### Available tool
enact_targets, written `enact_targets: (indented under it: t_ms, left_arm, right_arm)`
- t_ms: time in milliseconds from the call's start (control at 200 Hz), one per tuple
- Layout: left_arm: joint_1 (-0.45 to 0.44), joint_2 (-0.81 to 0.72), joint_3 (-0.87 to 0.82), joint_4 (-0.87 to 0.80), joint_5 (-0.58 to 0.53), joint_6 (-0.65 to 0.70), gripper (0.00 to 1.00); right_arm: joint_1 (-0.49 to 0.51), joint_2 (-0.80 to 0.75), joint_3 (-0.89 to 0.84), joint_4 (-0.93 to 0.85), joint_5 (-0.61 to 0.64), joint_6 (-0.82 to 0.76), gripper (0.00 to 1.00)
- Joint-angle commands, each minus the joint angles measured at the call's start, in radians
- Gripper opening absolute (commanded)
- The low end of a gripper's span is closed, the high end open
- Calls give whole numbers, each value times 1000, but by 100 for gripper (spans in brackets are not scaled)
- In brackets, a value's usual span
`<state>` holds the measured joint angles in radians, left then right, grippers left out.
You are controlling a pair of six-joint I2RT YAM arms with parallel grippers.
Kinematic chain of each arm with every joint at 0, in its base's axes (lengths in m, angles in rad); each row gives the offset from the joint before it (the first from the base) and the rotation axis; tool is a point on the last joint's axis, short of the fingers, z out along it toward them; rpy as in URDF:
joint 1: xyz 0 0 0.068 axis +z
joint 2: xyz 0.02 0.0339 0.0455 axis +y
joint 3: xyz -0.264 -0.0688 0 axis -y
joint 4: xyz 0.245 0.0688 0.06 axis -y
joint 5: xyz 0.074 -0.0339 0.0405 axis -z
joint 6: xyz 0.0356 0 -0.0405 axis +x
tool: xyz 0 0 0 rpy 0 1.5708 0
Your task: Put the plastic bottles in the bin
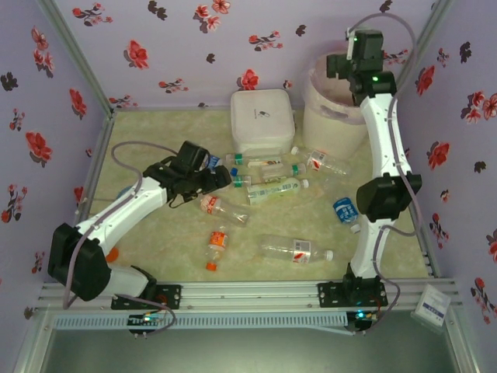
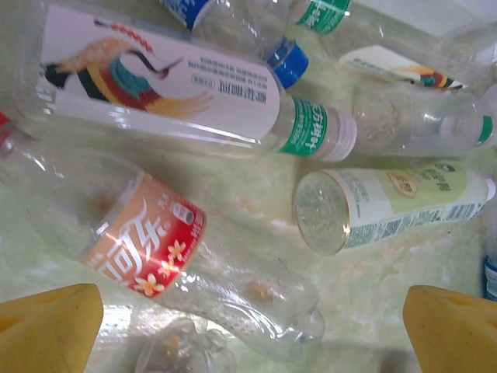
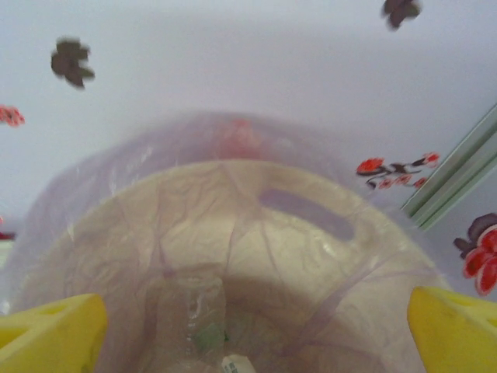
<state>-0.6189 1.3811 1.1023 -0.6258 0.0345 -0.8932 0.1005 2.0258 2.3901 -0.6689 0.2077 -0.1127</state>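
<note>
In the overhead view my left gripper (image 1: 220,179) sits left of centre, over the clear plastic bottles (image 1: 276,189) scattered across the pale marbled table (image 1: 171,249). Its wrist camera puts the yellow fingertips (image 2: 48,326) in the bottom corners, spread wide. A red-and-orange-labelled clear bottle (image 2: 146,242) lies on its side between and just above them. Neither finger touches it. At upper left of that view lies a larger white-labelled bottle with a bird print (image 2: 167,85). At the right, a pale-green-labelled bottle (image 2: 396,203) turns its base to me.

My right gripper (image 1: 342,66) hangs at upper right of the overhead view, above the tall cream-white bin with its pale-pink bag liner (image 1: 330,120). Its fingers are also wide apart. One clear bottle in the bin (image 3: 194,307) shows at bottom centre of the right wrist view. A white square lidded box (image 1: 262,120) stands just left of the bin.
</note>
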Motion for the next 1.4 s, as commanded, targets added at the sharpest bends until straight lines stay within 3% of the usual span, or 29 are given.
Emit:
enact_targets:
  t_ms: [0,140,345,625,835,1090,1395]
  left_arm:
    - [-58,48,24,-66,-31,-119,100]
    - [-99,74,-9,-65,-34,-266,100]
    - [-113,92,-48,-36,-71,-345,100]
    - [-117,150,-128,75,-133,-446,95]
    - [-119,272,-79,135,-144,-440,92]
    - [-119,338,9,106,-178,-406,71]
    - [-117,312,155,-19,-230,-326,55]
  right_arm:
    - [-6,-35,18,-68,24,51,100]
    - [-3,-107,-4,-112,-19,93,100]
    - [20,-227,-119,-235,-158,148,100]
    - [31,-428,-419,-163,-319,216,99]
    - [36,-555,-584,-143,-326,219,99]
    - [36,-656,-699,-144,-277,199,99]
    - [34,-758,-793,-125,-362,265,99]
